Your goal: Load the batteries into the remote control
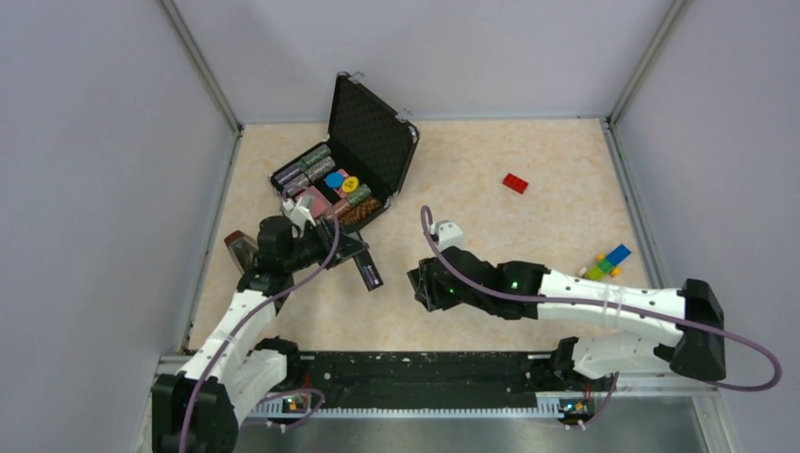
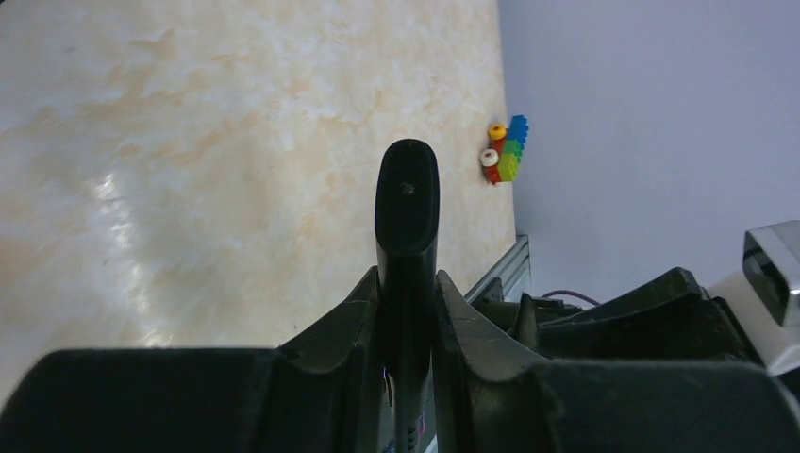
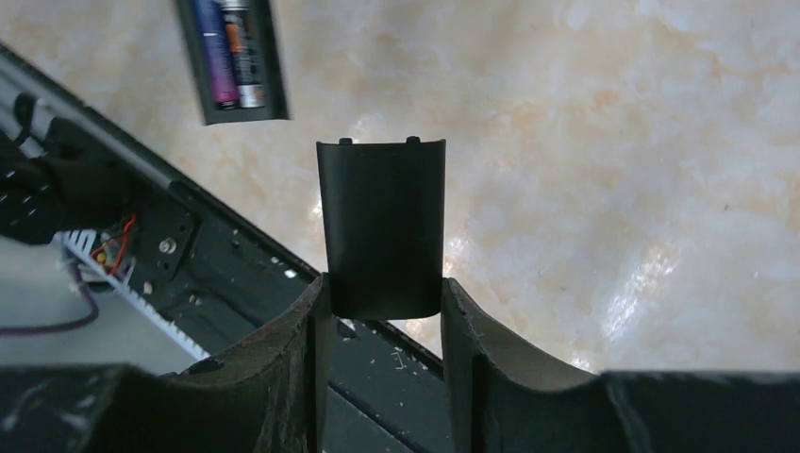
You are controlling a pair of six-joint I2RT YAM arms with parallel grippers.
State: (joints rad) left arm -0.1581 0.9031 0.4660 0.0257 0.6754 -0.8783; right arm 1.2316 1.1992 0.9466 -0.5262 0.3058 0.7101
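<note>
My left gripper point(image 1: 345, 248) is shut on the remote control point(image 1: 370, 272), a slim black bar held above the table. In the left wrist view the remote point(image 2: 407, 217) stands edge-on between the fingers, and my left gripper point(image 2: 407, 288) clamps its sides. In the right wrist view the remote's open recess point(image 3: 232, 62) shows two batteries point(image 3: 229, 49) lying side by side inside it. My right gripper point(image 1: 424, 285) is shut on the small black cover piece point(image 3: 382, 226), held just right of the remote; the right gripper point(image 3: 382, 291) pinches its lower end.
An open black foam-lined case point(image 1: 370, 132) with striped chip stacks sits at the back left. A red brick point(image 1: 514, 182) lies at the back right, and a cluster of coloured bricks point(image 1: 604, 262) sits by the right wall. A brown object point(image 1: 238, 247) lies at the left edge. The black rail point(image 1: 425, 368) runs along the front.
</note>
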